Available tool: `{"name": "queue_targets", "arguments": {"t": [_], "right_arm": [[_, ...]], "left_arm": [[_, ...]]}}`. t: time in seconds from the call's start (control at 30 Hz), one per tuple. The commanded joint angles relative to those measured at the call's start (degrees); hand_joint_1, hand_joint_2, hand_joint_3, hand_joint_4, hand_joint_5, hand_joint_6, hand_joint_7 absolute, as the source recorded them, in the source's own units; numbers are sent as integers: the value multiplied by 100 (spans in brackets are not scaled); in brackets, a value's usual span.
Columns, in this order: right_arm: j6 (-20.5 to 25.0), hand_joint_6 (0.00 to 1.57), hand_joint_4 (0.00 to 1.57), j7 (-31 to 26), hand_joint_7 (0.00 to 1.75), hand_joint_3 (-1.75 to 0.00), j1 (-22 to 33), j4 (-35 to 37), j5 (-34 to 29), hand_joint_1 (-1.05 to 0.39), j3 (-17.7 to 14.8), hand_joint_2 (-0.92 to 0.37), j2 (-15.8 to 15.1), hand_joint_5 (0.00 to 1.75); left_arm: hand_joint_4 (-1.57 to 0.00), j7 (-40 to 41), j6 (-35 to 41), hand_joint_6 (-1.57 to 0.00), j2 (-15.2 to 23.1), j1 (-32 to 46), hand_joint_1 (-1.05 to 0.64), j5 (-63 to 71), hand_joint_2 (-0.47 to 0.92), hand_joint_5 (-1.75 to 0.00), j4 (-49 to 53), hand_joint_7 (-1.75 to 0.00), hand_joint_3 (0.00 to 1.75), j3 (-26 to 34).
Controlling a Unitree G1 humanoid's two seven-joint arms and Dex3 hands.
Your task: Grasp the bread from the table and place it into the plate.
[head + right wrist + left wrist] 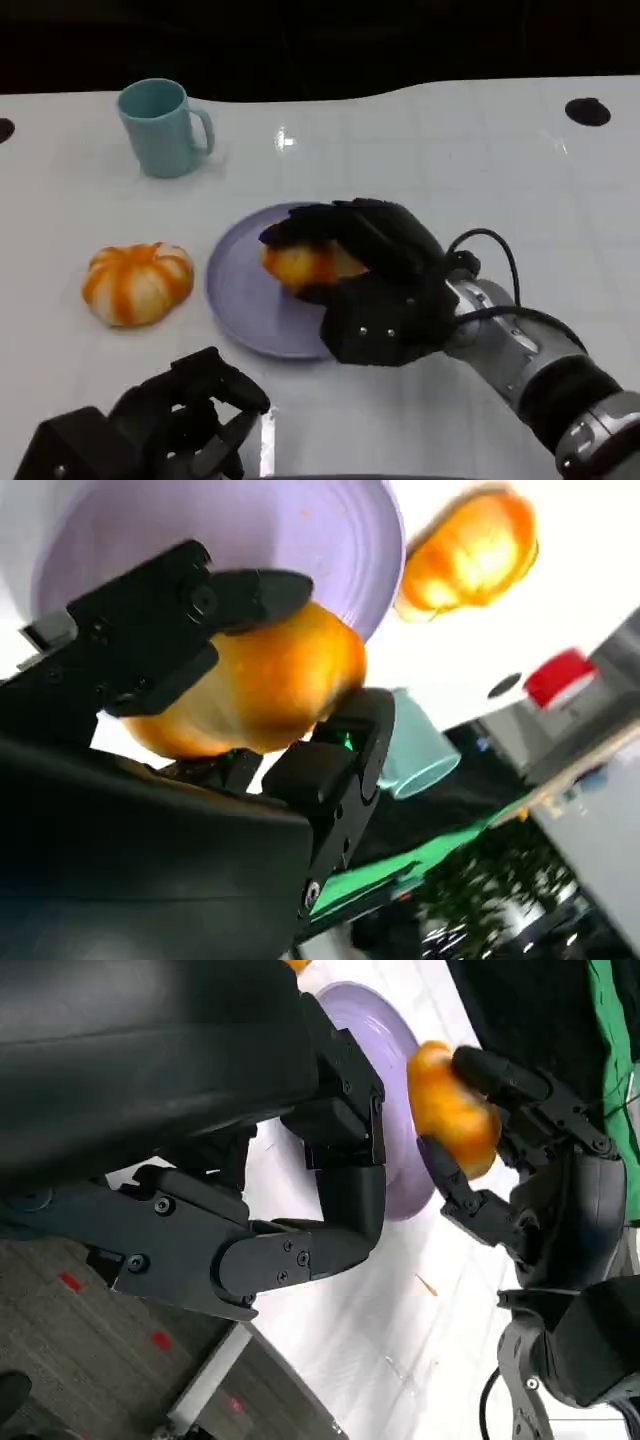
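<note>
1. The right hand point(375, 270) grasped the bread point(300, 264) over the plate point(240, 290); the left hand point(190, 410), holding nothing with fingers curled, sat near the plate's front edge
2. Another bread lay just left of the plate, a teal mug point(163, 127) well behind it
3. The bread's long axis ran across the plate
4. Two breads, one plate, one mug

We see a golden-orange bread roll point(300, 264) against a plain lavender plate point(245, 290), the black right robot hand point(375, 265) around it. The other bread roll is cream with orange stripes (its look is glossy), the mug point(160, 127) is solid teal, and the bench point(450, 160) is white. The left robot hand point(185, 415) is black too.
</note>
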Motion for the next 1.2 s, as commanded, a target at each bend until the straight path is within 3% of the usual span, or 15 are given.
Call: {"name": "queue_targets", "arguments": {"t": [0.03,0.13,0.4,0.73,1.0,1.2], "right_arm": [[380,23,7,469,0,-21,-118,-338,-177,-58,202,-91,-171,16],[579,15,1,781,0,-23,57,-740,-155,-72,202,-92,-297,10],[776,10,0,1349,0,-24,529,-1715,-2,-81,110,-92,-727,8],[868,11,2,2076,1,-26,1396,-3337,486,-80,-244,-92,-1372,12],[431,28,20,1944,8,-19,2183,-4162,729,-68,-583,-92,-1808,28],[192,58,53,1674,22,-12,2785,-4529,870,-53,-875,-92,-1897,55]], "left_arm": [[-62,103,-25,-55,-4,51,-42,52,92,-175,3,-143,47,-2],[-62,112,-53,-56,4,62,-43,95,92,-175,-13,-143,47,-12],[-63,82,-143,-55,57,79,-45,157,92,-175,18,-142,48,-34],[-65,115,-23,-59,-68,67,-42,73,92,-175,-34,-141,46,-52],[-63,151,74,-58,-54,30,-43,153,92,-175,-91,-140,47,-80],[-63,104,41,-58,-35,13,-44,92,92,-175,-83,-141,47,-35]]}}
